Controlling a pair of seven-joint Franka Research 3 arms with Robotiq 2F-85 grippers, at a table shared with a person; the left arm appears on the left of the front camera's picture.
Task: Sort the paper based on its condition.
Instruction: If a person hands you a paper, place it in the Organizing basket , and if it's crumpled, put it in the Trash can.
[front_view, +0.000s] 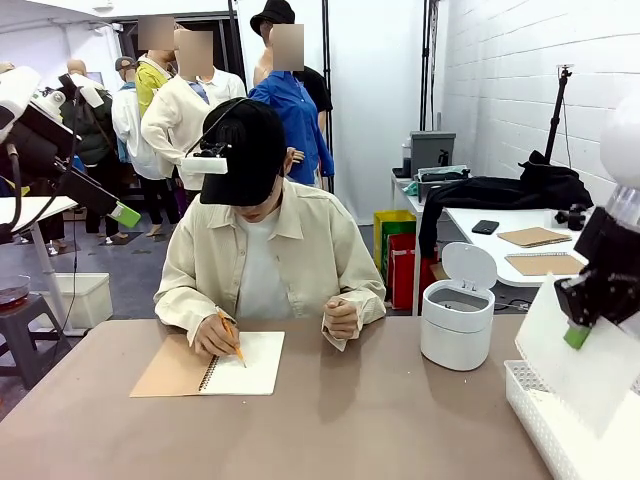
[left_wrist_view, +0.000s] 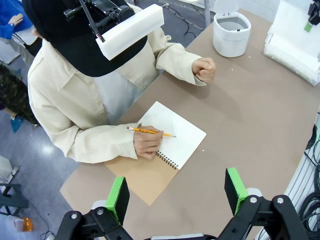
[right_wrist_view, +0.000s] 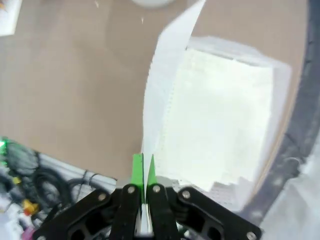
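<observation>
over the white basket (front_view: 540, 415) | right gripper (right_wrist_view: 144, 172) pinched on a paper sheet (right_wrist_view: 165, 85) | left gripper (left_wrist_view: 177, 192) spread wide, empty | person's hand (left_wrist_view: 148, 142) writes in notebook (left_wrist_view: 177, 135)

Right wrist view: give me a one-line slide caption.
Right end effector shut on a paper sheet above the white tray holding more paper.

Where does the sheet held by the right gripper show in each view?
Front view: the held sheet hangs at the right edge, over the white basket.
Left wrist view: top right corner, above the basket.
Right wrist view: edge-on, rising from the right gripper.
Shared landmark: the basket.
</observation>
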